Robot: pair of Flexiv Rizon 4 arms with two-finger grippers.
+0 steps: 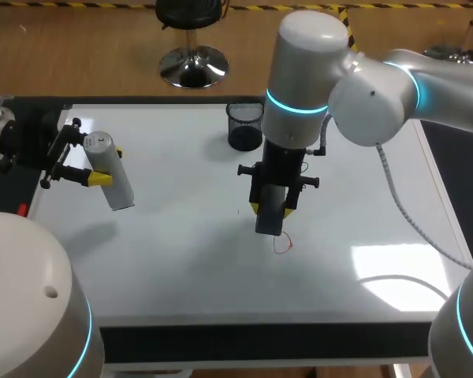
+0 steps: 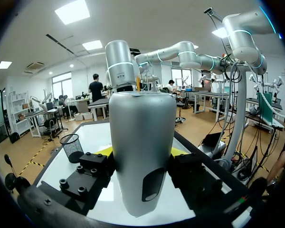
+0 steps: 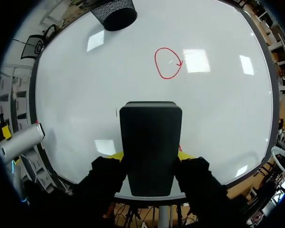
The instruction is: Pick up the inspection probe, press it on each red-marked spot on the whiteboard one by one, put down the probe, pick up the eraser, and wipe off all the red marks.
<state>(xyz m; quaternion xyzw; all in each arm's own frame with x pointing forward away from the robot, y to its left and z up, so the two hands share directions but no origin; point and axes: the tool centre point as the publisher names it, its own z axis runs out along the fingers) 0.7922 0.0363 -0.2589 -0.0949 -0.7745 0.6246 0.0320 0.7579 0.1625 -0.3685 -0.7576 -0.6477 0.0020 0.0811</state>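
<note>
- Right claw [image 3: 149,156] is clamped on the eraser [image 3: 151,128], one finger on each long side. The block's long axis runs out along my fingers, and its free end faces the whiteboard [image 1: 181,260].
- Two marks show, a red circle [image 3: 168,62] and another red mark mostly hidden by the eraser. In my right wrist view the circle lies ahead of the eraser's free end, slightly off to one side, with bare board between the two.
- From above, the eraser hangs near the circle, on the side toward the cup [image 1: 245,126]. I cannot tell whether its end touches the board yet.
- Left claw [image 1: 108,165] grips the probe [image 2: 142,137] across its body, well to the left of the circle, over the board's left part. The probe is tilted, with its capped end toward the far edge.
- The cup stands beyond the circle, well apart from it, at the board's far edge.
- My right arm is much the nearer to the circle, so I judge the wipe to be its job. It should set the eraser's end flat on the board and push it forward along its long axis, across the circle.
- The task wants the probe put down first, and it is not down yet.
- If the eraser meets the board tilted, only an edge may rub and part of the ring could be left.
</note>
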